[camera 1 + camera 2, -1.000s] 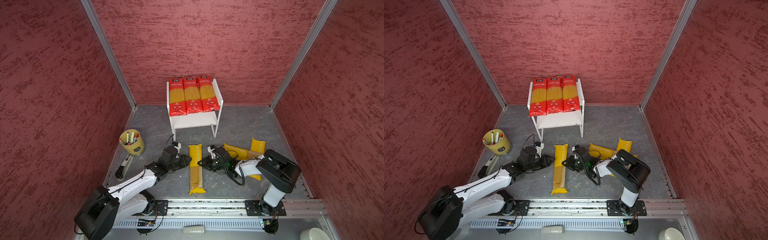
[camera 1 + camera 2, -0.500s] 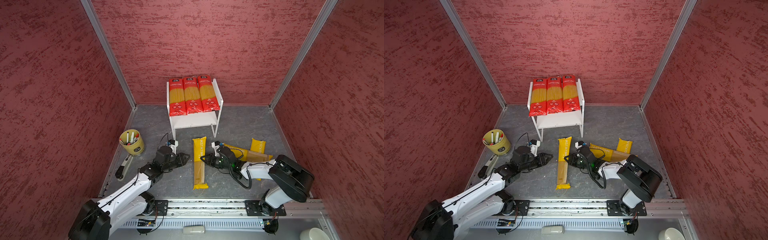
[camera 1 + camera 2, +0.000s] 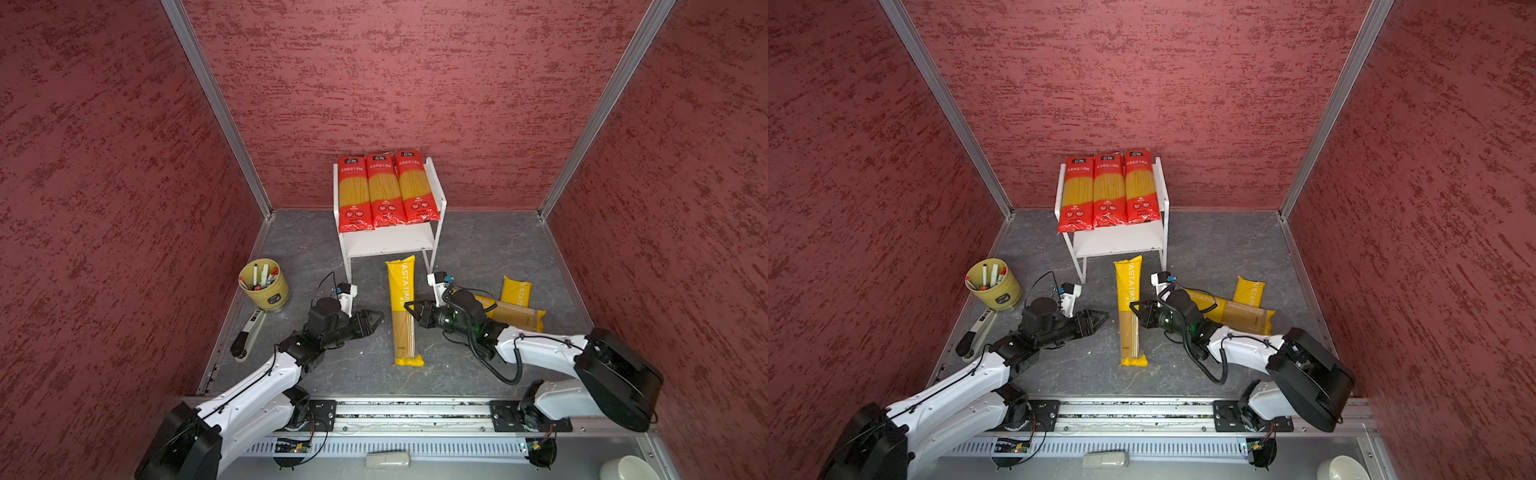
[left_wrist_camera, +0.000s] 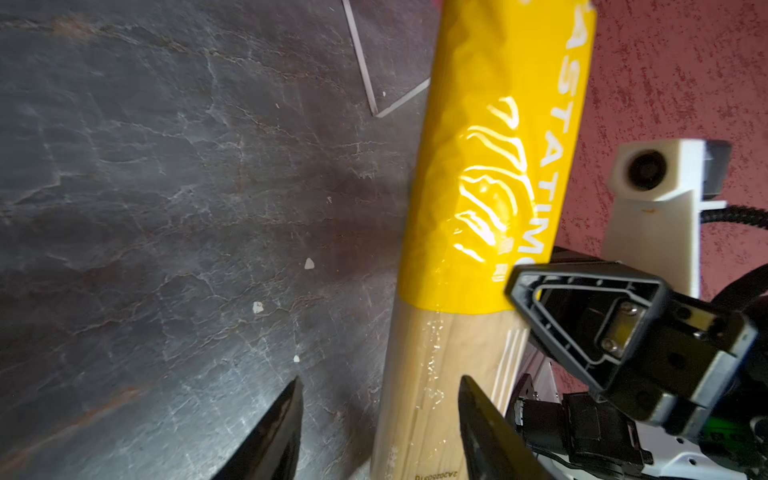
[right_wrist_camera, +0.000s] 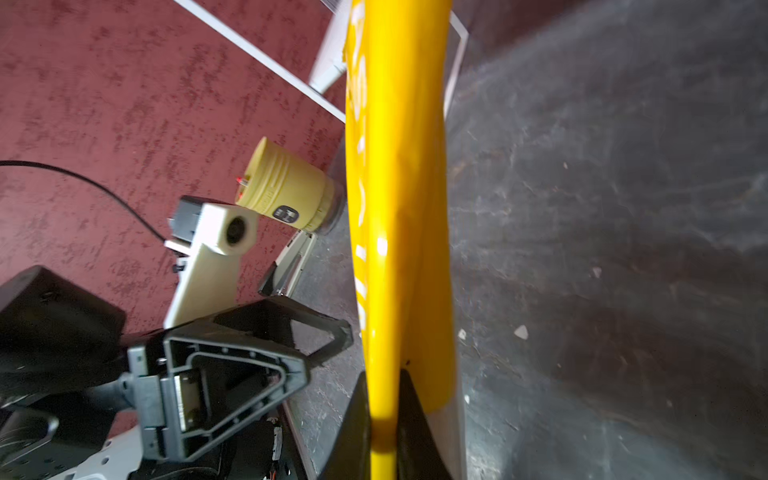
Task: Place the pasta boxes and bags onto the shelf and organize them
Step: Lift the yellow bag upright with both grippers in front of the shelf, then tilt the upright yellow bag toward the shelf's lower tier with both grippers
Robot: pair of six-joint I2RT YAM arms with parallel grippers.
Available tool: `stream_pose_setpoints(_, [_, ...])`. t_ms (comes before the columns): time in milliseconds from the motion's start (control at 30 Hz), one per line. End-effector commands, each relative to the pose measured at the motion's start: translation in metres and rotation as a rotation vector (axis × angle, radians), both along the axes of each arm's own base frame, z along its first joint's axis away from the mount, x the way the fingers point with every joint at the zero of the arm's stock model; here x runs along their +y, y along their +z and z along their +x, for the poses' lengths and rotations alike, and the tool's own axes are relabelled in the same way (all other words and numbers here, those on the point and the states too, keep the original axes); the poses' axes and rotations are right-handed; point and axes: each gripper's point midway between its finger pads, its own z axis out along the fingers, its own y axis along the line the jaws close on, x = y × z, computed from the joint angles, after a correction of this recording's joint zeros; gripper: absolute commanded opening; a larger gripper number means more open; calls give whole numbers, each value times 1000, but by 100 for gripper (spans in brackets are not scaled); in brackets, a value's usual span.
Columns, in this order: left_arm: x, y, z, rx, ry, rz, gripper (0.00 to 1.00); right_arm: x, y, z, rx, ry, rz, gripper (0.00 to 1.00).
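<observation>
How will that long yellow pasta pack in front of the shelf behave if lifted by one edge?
Probably stiff lengthwise: the yellow pack shows straight spaghetti through its clear part. Its glossy film shows glare, so it may slip from the right gripper's jaws pinching its edge.

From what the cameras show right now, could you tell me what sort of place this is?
Probably a robot test cell: red textured walls and aluminium posts box in a grey floor, two arms sit on a metal rail, and a white shelf holds red pasta packs.
</observation>
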Motion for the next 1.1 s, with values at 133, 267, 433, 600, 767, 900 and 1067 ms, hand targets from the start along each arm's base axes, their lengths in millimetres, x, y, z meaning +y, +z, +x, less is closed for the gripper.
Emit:
stream_pose_setpoints(133, [-22, 38, -9, -226, -94, -40, 66, -1, 106, -15, -419, 73, 197, 0])
stream_pose_setpoints(267, [-28, 50, -17, -340, -116, -18, 69, -6, 117, -26, -516, 101, 210, 0])
stream_pose_setpoints(433, [-32, 56, -25, -417, -160, 13, 70, -9, 138, -40, -620, 143, 253, 0])
stream_pose_setpoints(600, [-37, 62, -31, -456, -204, -3, 70, -12, 159, -53, -678, 188, 339, 0])
stream_pose_setpoints(767, [-47, 73, -39, -504, -255, -29, 69, -14, 173, -62, -697, 225, 417, 0])
stream_pose_setpoints(900, [-53, 76, -43, -526, -283, -40, 66, -13, 180, -66, -708, 258, 457, 0])
stream_pose_setpoints(1067, [-57, 84, -46, -552, -299, -73, 62, -10, 186, -71, -722, 292, 474, 0])
